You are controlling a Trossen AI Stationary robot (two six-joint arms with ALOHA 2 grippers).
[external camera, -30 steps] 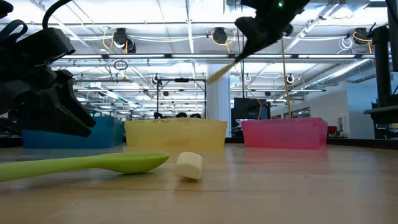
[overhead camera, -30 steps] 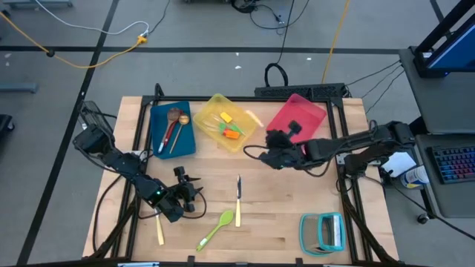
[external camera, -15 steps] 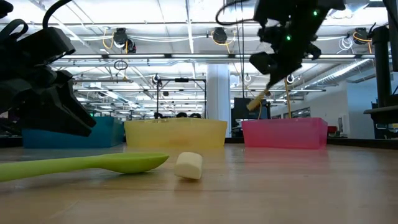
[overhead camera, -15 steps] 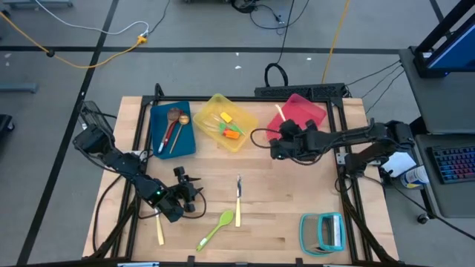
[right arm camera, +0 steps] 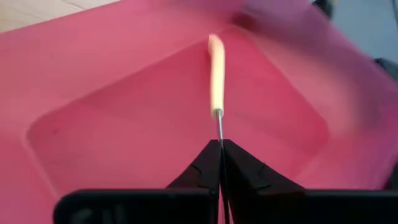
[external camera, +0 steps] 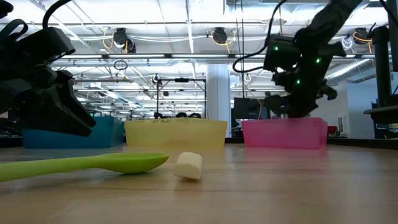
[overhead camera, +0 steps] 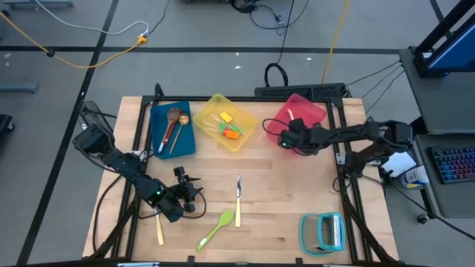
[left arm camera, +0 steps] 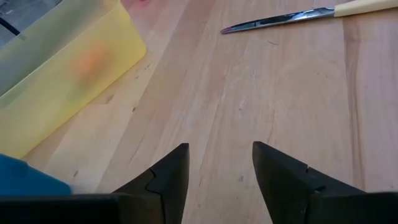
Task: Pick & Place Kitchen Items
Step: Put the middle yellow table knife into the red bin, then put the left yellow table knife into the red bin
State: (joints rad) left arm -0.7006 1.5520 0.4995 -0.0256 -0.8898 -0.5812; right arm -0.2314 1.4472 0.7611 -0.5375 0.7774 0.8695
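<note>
A pale wooden bench (overhead camera: 282,193) carries everything, with a big open hall behind it. My right pincer (right arm camera: 221,144) is pinched tight on the thin metal end of a cream-handled utensil (right arm camera: 216,71), whose handle sticks out ahead over the hollow of the pink bin (right arm camera: 124,112). I hold it by the blade so that the handle hangs free above the bin floor; letting go here should drop it inside, I judge. From above, that pincer sits at the near edge of the pink bin, at the far right of the bench.

My left pincer (left arm camera: 217,165) waits with its fingers wide apart and nothing between them, low over bare wood at the near left of the bench. Ahead of it lies a cream-handled knife (left arm camera: 292,17), with the yellow bin (left arm camera: 62,81) off to the side.

Still loose on the bench are a lime-green spoon (overhead camera: 215,229) and a wooden-handled utensil (overhead camera: 159,229), both near that waiting pincer. The blue bin (overhead camera: 172,130) already holds wooden and red spoons, and the yellow bin small coloured pieces, so sorting looks well along.
</note>
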